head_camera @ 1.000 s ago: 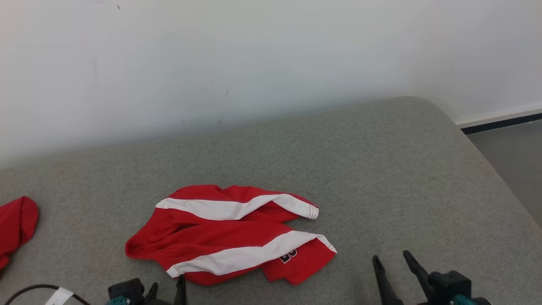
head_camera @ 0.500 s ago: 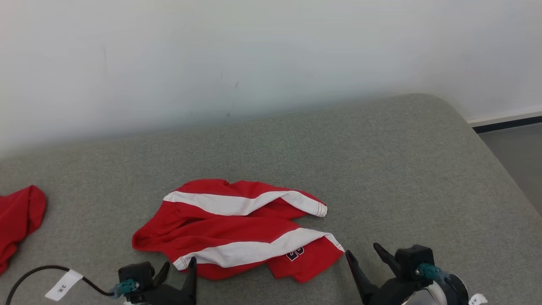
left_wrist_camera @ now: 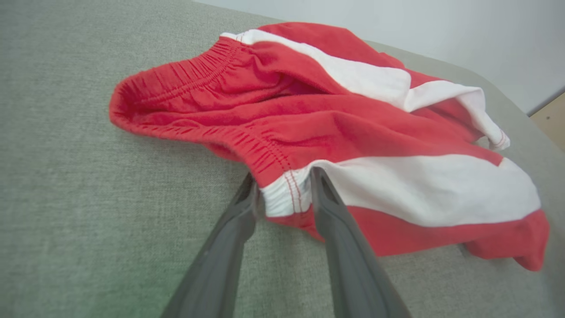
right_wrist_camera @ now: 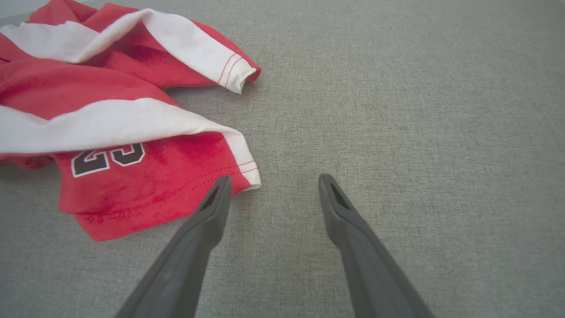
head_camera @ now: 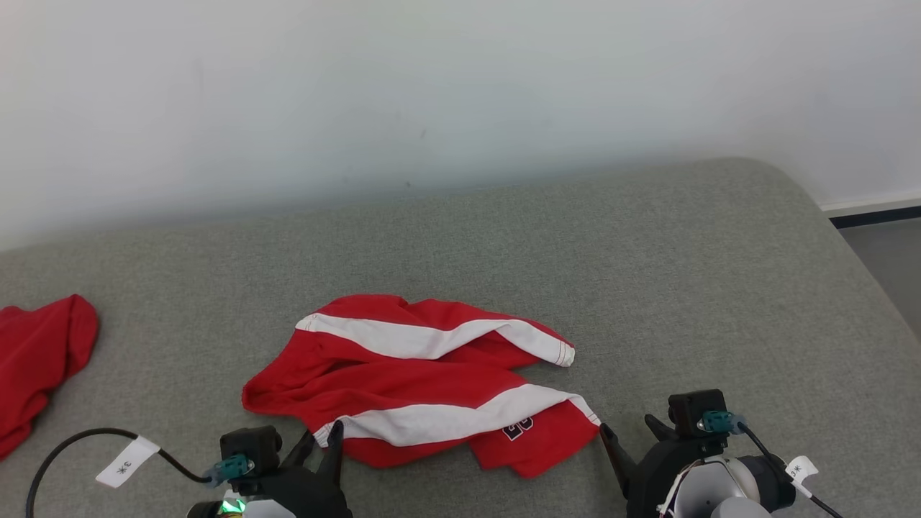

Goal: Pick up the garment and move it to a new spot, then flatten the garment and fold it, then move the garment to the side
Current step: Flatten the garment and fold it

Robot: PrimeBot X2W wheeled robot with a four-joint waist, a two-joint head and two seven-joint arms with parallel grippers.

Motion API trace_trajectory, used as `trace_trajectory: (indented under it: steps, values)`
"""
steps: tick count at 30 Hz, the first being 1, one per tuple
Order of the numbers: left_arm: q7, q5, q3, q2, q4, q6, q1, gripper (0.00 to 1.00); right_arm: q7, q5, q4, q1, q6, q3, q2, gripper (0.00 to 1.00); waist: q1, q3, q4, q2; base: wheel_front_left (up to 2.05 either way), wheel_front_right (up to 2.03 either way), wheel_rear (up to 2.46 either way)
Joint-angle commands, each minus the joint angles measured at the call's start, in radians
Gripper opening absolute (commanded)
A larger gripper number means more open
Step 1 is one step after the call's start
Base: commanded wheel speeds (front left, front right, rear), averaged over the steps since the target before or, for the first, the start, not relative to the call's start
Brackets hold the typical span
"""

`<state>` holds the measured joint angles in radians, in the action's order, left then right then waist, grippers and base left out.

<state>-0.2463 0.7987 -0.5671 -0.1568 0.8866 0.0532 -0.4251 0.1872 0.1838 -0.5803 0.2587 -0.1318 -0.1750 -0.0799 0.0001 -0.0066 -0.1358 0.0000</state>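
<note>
The garment (head_camera: 432, 381) is a pair of red shorts with white side stripes and a dark number print, lying crumpled on the grey padded surface (head_camera: 647, 288). My left gripper (head_camera: 321, 434) is at its near left edge. In the left wrist view the fingers (left_wrist_camera: 283, 179) stand partly closed on either side of the white waistband corner of the shorts (left_wrist_camera: 353, 123), and a gap still shows between them. My right gripper (head_camera: 627, 426) is open just right of the near leg hem. In the right wrist view its left fingertip (right_wrist_camera: 223, 185) touches the hem of the shorts (right_wrist_camera: 110, 110).
Another red cloth (head_camera: 36, 360) lies at the far left of the surface. A white wall runs behind it. The surface's rounded corner drops to the floor (head_camera: 892, 252) at the right. A tagged cable (head_camera: 126, 460) trails from the left wrist.
Both grippers have moved forward to the garment's near edge. The left fingers have narrowed around the waistband corner. The head camera has shifted too.
</note>
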Motion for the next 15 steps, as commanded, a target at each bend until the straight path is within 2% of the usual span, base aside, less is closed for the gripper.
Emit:
trace_trajectory:
  steps: [1, 6, 11, 15]
  values:
    - [-0.009, -0.008, -0.002, 0.002, -0.001, 0.005, -0.010, 0.48, -0.005, 0.004, -0.010, 0.009, 0.002, 0.007, 0.003, 1.00, -0.0001, 0.001, 0.001, 0.0000, 0.00, 0.00, 0.00]
    - [0.002, -0.002, -0.009, 0.000, -0.001, 0.013, -0.012, 0.33, -0.016, 0.040, -0.070, 0.045, 0.002, 0.064, 0.023, 1.00, -0.0001, 0.003, 0.000, 0.0000, 0.00, 0.00, 0.00]
    - [0.009, 0.002, -0.014, 0.001, 0.001, 0.015, -0.010, 0.31, -0.012, 0.038, -0.138, 0.086, 0.002, 0.089, 0.029, 1.00, -0.0001, 0.007, 0.004, 0.0000, 0.00, 0.00, 0.00]
    - [0.015, 0.007, -0.015, -0.004, 0.000, 0.013, -0.007, 0.27, -0.005, 0.080, -0.172, 0.111, 0.002, 0.047, 0.031, 1.00, -0.0001, 0.011, 0.012, 0.0000, 0.00, 0.00, 0.00]
